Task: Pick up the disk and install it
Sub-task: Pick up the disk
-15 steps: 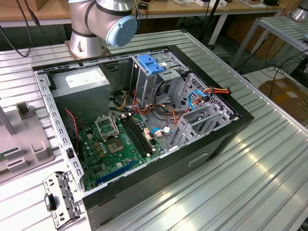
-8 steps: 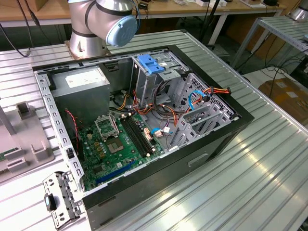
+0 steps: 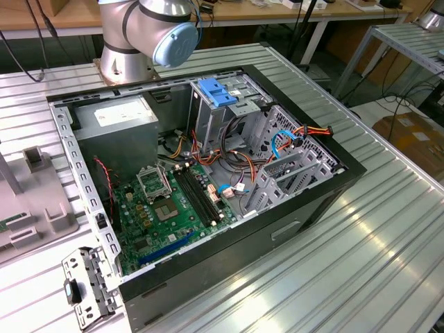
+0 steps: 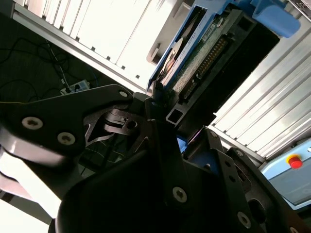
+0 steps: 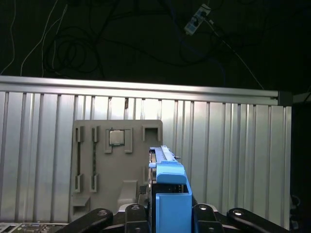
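The gripper (image 4: 161,104) is clamped on the disk (image 4: 200,52), which juts edge-on from its tips, with the ribbed table (image 5: 233,145) beyond. The pick-up looks done. Fitting it into the open computer case (image 3: 309,201) is not yet done.

The arm (image 3: 149,31) is cut off at the exterior view's top edge. In both wrist views the disk (image 5: 170,191) (image 4: 204,53) runs past the picture's edge, its near end hidden behind the gripper (image 4: 161,103).

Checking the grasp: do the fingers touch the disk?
Touching. In the first wrist view the flat disk with blue plastic rails sits clamped between the black fingers, with no gap.
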Action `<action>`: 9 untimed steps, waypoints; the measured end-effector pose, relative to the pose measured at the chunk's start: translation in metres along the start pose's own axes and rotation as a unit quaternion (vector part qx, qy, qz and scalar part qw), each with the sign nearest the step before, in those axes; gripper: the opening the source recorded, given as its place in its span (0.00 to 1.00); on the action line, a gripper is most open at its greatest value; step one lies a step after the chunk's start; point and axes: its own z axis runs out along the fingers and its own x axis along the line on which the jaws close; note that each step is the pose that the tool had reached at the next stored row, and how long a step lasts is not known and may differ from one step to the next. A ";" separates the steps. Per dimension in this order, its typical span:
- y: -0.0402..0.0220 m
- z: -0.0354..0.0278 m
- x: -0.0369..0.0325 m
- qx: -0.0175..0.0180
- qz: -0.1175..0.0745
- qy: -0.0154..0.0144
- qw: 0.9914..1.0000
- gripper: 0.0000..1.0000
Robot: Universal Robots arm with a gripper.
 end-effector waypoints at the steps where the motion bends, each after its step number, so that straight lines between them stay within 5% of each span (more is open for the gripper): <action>1: -0.0005 0.0000 0.0000 0.000 0.000 0.000 1.000 0.37; 7: -0.0037 -0.0002 0.0001 0.000 0.000 0.000 1.000 0.37; 9: -0.0095 -0.0004 0.0004 0.000 0.000 0.000 1.000 0.37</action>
